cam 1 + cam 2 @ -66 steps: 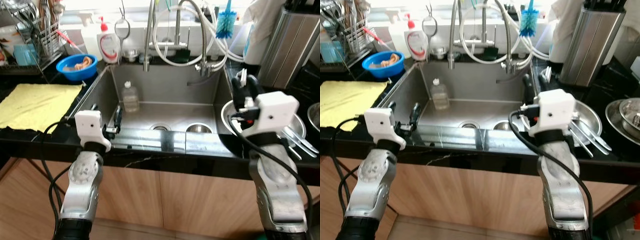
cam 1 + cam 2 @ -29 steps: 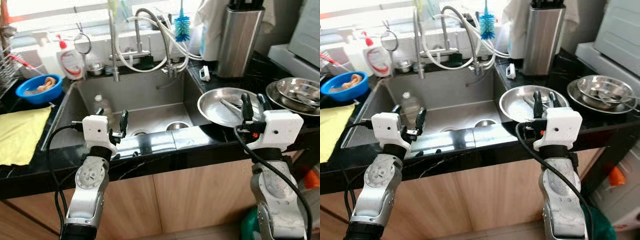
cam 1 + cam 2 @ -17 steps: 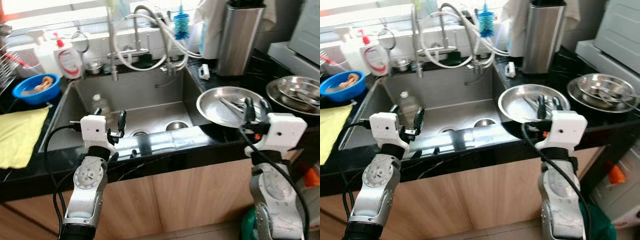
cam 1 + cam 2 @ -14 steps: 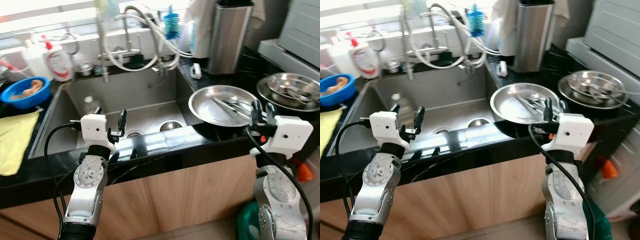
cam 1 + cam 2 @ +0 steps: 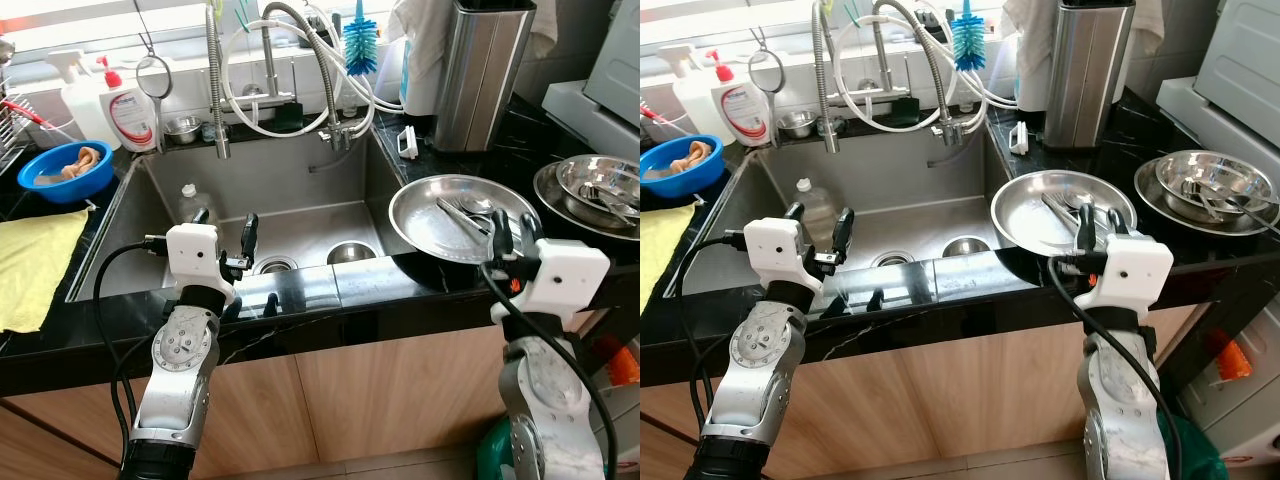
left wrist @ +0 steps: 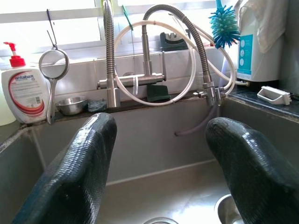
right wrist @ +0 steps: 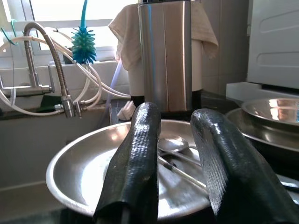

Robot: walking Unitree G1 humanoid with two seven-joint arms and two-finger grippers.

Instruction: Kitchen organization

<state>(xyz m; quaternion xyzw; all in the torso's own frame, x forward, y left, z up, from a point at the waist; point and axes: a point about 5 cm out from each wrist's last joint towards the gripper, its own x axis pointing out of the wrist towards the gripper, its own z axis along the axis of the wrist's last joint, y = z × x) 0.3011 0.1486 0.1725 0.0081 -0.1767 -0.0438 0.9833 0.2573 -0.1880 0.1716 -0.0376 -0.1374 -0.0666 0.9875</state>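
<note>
Two silver jointed arms are seen, each capped by a white wrist box, black jaws and black cables.

Black countertop (image 5: pixel 300 290) around a steel sink (image 5: pixel 300 200). Right of sink: round steel plate (image 5: pixel 440 225) (utensils in it), steel bowls (image 5: pixel 595 190) further right. Left of sink: yellow cloth (image 5: pixel 35 265), blue bowl (image 5: pixel 65 172).

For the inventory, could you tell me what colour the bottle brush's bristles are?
The bottle brush has blue bristles, clearest in the left wrist view.
</note>
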